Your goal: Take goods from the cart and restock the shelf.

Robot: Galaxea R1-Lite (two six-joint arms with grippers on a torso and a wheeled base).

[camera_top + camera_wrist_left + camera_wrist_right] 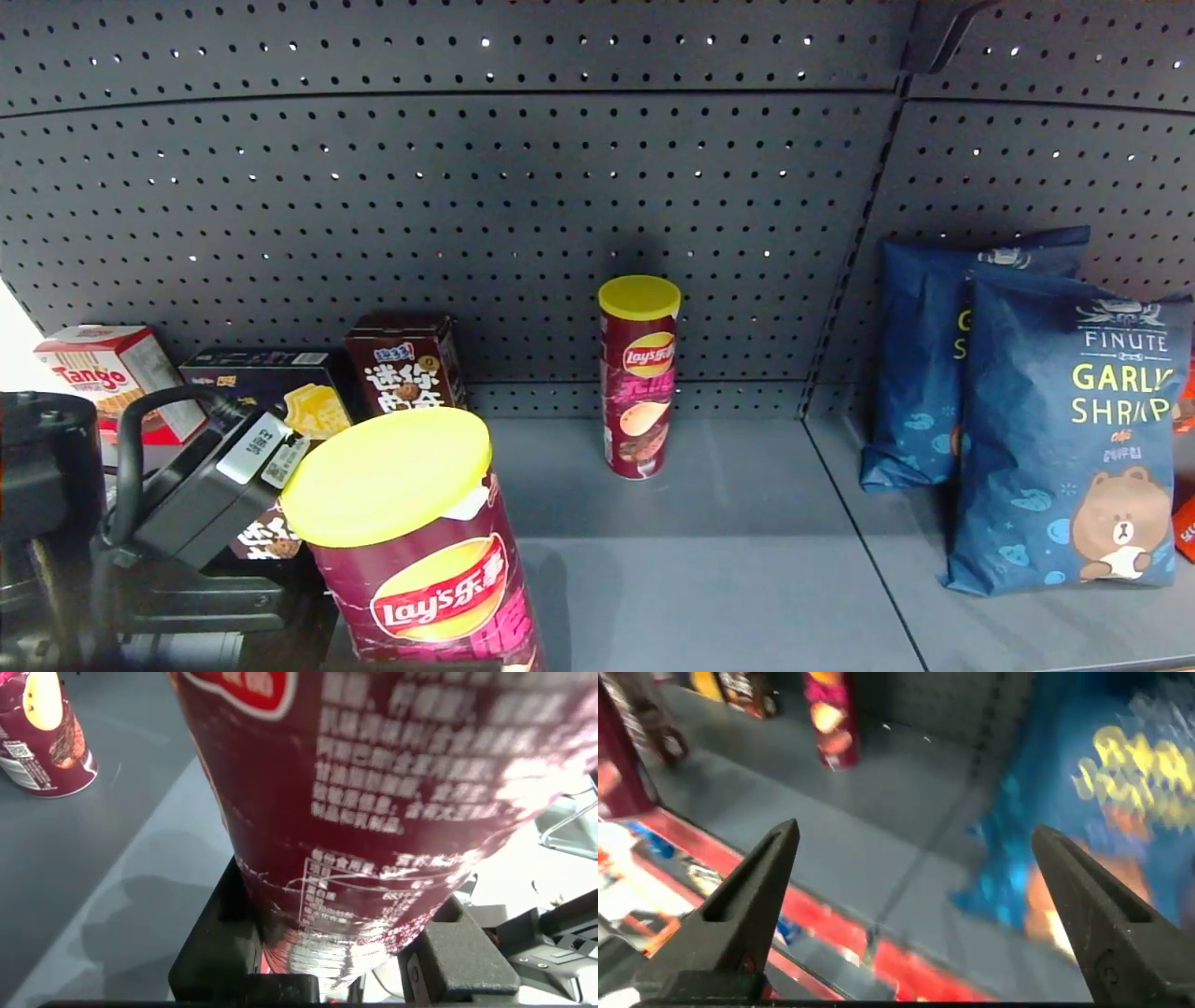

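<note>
My left gripper (341, 952) is shut on a maroon chips can with a yellow lid (415, 546), held upright and slightly tilted at the shelf's front left. Its black fingers (220, 943) press the can's lower body (374, 812) from both sides. A second, identical chips can (639, 373) stands upright on the grey shelf (709, 569) near the pegboard back wall, and it is also visible from the left wrist as a can (42, 737). My right gripper (920, 905) is open and empty, hovering over the shelf's front edge, facing the standing can (829, 719).
Several snack boxes (401, 364) crowd the shelf's back left, behind the held can. Two blue snack bags (1064, 429) lean at the right, beyond a seam in the shelf. A red price strip (831, 943) runs along the shelf's front edge. Open shelf surface lies around the standing can.
</note>
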